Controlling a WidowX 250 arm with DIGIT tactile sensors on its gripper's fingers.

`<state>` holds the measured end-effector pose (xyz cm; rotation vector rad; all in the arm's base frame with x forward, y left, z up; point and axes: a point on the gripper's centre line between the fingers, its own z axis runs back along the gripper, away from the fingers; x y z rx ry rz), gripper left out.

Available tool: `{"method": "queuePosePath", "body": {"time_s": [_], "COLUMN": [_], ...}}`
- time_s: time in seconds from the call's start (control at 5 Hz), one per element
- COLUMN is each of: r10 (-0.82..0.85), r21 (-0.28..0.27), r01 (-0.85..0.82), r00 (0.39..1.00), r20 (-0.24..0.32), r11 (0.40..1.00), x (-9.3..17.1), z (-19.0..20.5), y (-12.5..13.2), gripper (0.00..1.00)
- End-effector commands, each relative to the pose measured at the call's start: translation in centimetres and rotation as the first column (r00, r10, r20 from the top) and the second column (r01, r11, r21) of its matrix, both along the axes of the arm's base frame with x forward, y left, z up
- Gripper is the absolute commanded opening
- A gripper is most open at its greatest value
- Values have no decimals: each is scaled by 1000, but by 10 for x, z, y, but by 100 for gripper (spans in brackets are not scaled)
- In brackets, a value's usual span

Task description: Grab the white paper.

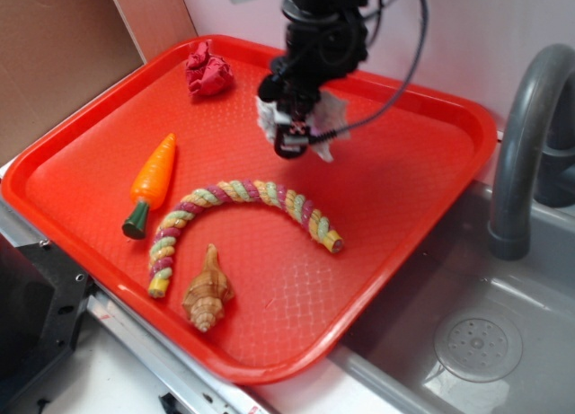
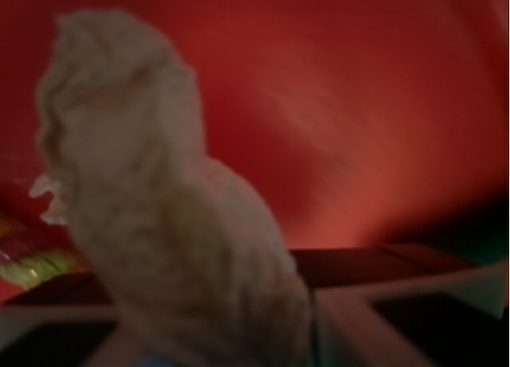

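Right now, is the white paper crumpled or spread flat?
Crumpled. The white paper is a wrinkled wad over the red tray, between the claw's fingers. The wrist view shows creased folds, blurred.

A red tray (image 1: 431, 118) is filling most of the frame. On it a red paper wad (image 1: 207, 71) is sitting at upper left — a toy carrot (image 1: 153, 182), a braided rope (image 1: 235, 215) and a seashell (image 1: 207, 290) are lying lower down. A grey sink (image 1: 467, 342) with its faucet (image 1: 521, 145) is occupying the right side.

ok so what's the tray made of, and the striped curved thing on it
The tray looks like hard moulded plastic: glossy red with an embossed crosshatch texture. The striped curved thing seems to be a twisted rope toy, probably cotton: matte, fuzzy strands in pink, yellow and green.
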<state>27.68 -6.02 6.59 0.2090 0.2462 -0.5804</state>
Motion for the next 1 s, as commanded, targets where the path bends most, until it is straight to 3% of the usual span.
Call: {"method": "queuePosePath", "body": {"time_s": [0.0, 0.2, 0.4, 0.6, 0.8], "r10": [268, 316, 352, 439, 491], "r21": [48, 7, -84, -164, -205], "r01": [-286, -327, -342, -408, -448], "r00": [936, 919, 897, 849, 823], "r20": [226, 234, 267, 294, 286], "r11": [957, 945, 936, 898, 870], "x": [-30, -45, -55, -66, -62], "z": [75, 106, 135, 150, 144], "y": [15, 25, 28, 32, 32], "gripper": [0, 0, 0, 0, 0]}}
